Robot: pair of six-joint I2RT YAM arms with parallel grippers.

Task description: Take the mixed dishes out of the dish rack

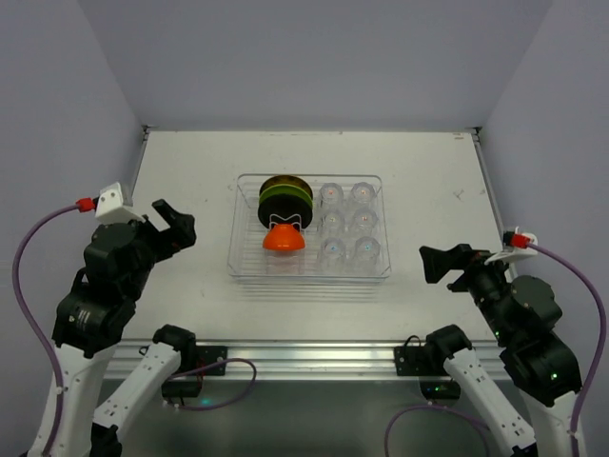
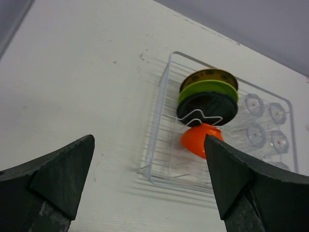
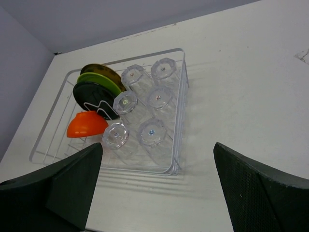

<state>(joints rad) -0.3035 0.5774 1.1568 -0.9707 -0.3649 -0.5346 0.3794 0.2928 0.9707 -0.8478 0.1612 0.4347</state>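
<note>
The dish rack (image 1: 309, 276) lies at the middle of the white counter (image 1: 190, 162), fully loaded. In its left half three round plates stand on edge, one behind another: the olive plate (image 1: 285, 181) farthest back, the lime-green plate (image 1: 285, 197) in the middle, the black plate (image 1: 282, 215) nearest. A thin white wire (image 1: 285, 221) crosses the black plate's face, and the small orange bowl (image 1: 284, 239) lies tipped against it on the near side, so it stands between the arms and the plates. The right half holds six clear glass cups (image 1: 332, 223) in two rows of three, close together, with the rack's raised walls all round them. Both arms hang back at either side, well apart from the rack: the left hand (image 1: 176, 221) hovers over bare counter to the rack's left, and the right hand (image 1: 433, 265) does the same off its near right corner – each with jaws spread wide and nothing between them. A purple cable (image 1: 29, 286) loops from each wrist, and a metal rail (image 1: 304, 357) runs along the near edge. The left wrist view shows the wire's zigzag bend most clearly, but its right finger hides part of the bowl and some cups. The right wrist view shows all six cups with their faceted ends up, and the rack's right wall. Only the overhead view takes in both arms at once.
</note>
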